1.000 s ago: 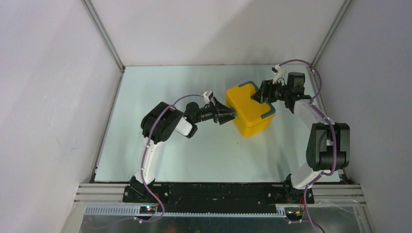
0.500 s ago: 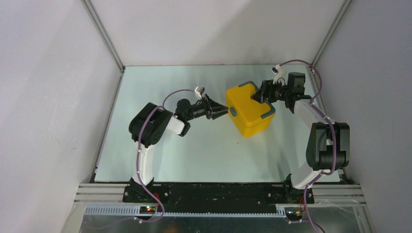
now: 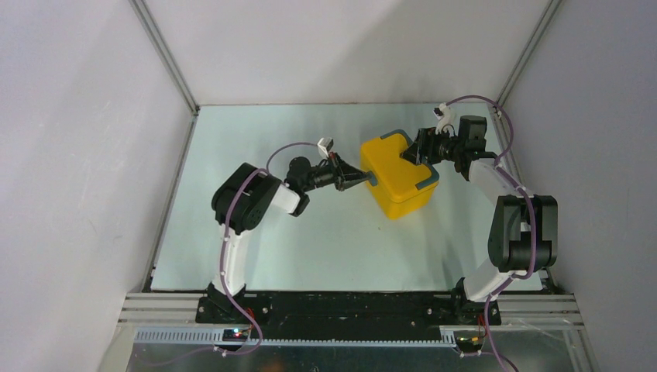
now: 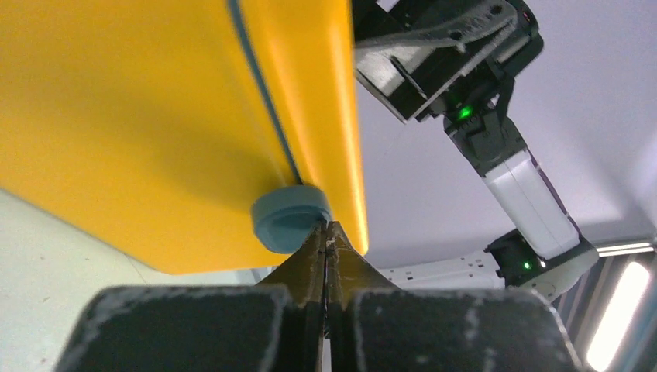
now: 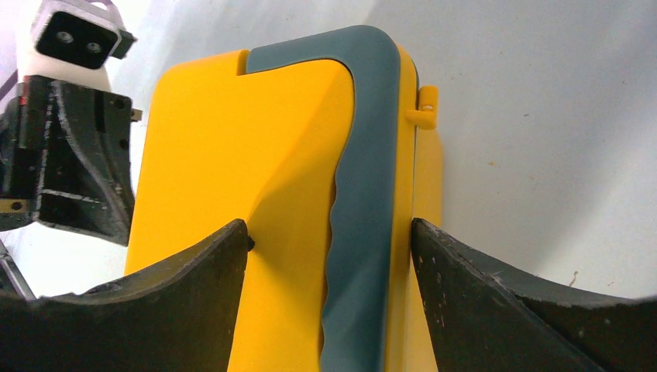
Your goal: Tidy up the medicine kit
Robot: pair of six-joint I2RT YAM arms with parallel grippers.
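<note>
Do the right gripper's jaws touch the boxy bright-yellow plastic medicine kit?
Touching. The right wrist view shows the right gripper straddling the bright-yellow plastic medicine kit, both jaws against its sides, no gap.

The table (image 3: 256, 240) is flat and pale green. Grey walls (image 3: 70, 155) stand around it on three sides, with thin metal bars (image 3: 164, 56) running up the far corners. A grey metal rail (image 3: 341, 341) lies along the near edge.

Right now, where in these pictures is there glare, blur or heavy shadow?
Left wrist view: left gripper close and slightly soft, a glare band down the medicine kit, lamp strip blown out. Right wrist view: right gripper dark, kit sharp. Top external view: even light, faint shadows on the table.
</note>
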